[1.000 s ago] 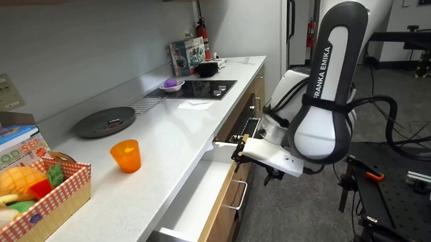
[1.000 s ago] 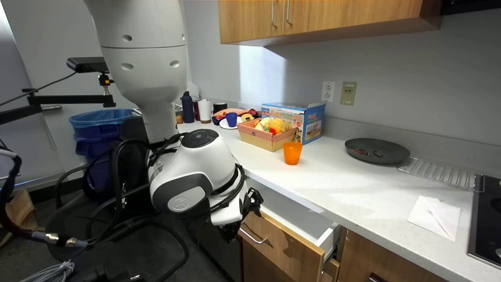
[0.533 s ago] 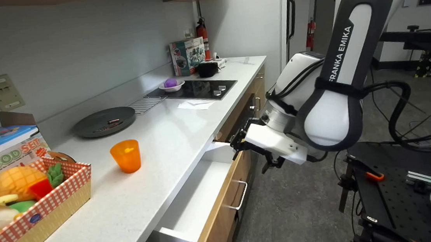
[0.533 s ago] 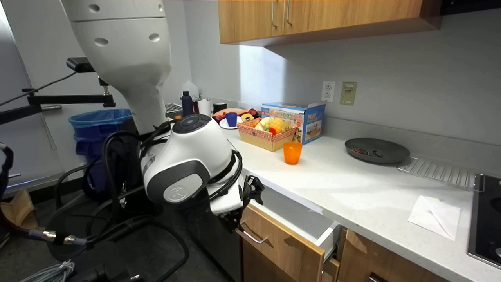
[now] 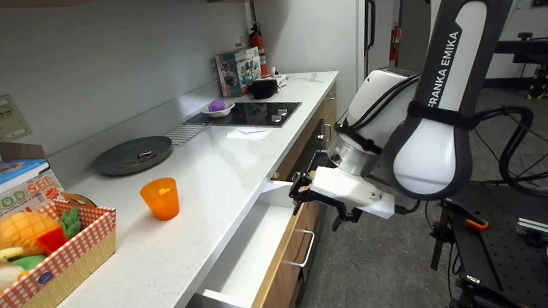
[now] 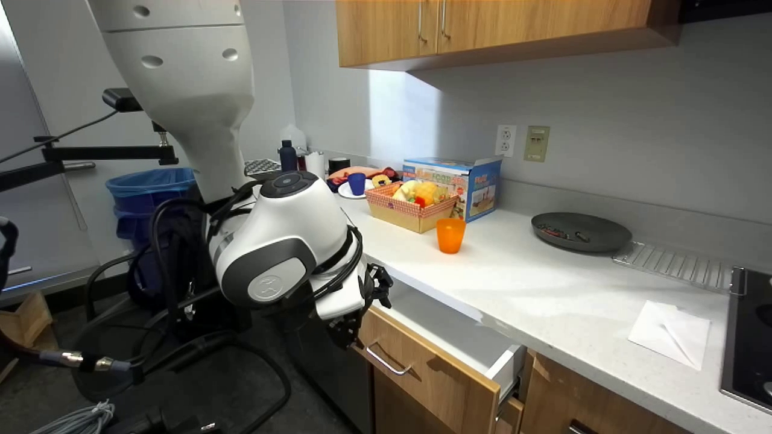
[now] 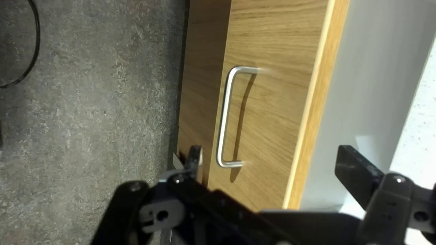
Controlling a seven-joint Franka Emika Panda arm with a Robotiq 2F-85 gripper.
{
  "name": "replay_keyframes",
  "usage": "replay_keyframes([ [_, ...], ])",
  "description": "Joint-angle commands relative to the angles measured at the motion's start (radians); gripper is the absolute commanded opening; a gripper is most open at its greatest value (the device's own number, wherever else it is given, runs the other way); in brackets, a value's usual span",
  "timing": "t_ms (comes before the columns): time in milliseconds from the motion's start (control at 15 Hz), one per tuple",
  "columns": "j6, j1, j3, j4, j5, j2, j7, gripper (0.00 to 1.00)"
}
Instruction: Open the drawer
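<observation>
Brown wood-fronted drawer (image 5: 282, 280), wide, shallow and plain white inside, stands drawn well out from beneath a white speckled countertop (image 6: 531, 271), as both exterior views show. A black two-fingered gripper (image 7: 270, 156) hangs at one end of that front, jaws spread wide, grasping nothing that I can see.

What matters next is how the two stand to each other. In the wrist view the front's top edge runs through the gap: one finger shows to the drawer's inner side, the other to the side of the dark grey floor (image 7: 102, 119). Whether either finger touches the wood I cannot tell. A slim silver bar handle (image 7: 223, 119) lies ahead of the fingertips, nearer the outer one, its long axis roughly along that top edge; the line from finger to finger crosses it.

Even with so much of the inside bared, I judge the opening far from done, and a grasp likelier than a retreat. Upward is probably the safest way off afterwards, since an inward swing could catch the outer finger on the panel and nudge the drawer back.
</observation>
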Motion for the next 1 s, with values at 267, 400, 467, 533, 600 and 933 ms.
replay_keyframes([
  [267, -0.012, 0.203, -0.095, 0.083, 0.041, 0.062, 0.000, 1.00],
  [400, -0.017, 0.257, -0.138, 0.109, 0.068, 0.074, -0.020, 1.00],
  [467, -0.036, 0.270, -0.153, 0.119, 0.074, 0.074, -0.026, 1.00],
  [533, -0.010, 0.227, -0.114, 0.082, 0.046, 0.055, -0.005, 1.00],
  [600, -0.019, 0.242, -0.126, 0.094, 0.056, 0.061, -0.009, 1.00],
  [933, -0.024, 0.255, -0.138, 0.104, 0.065, 0.069, -0.011, 1.00],
])
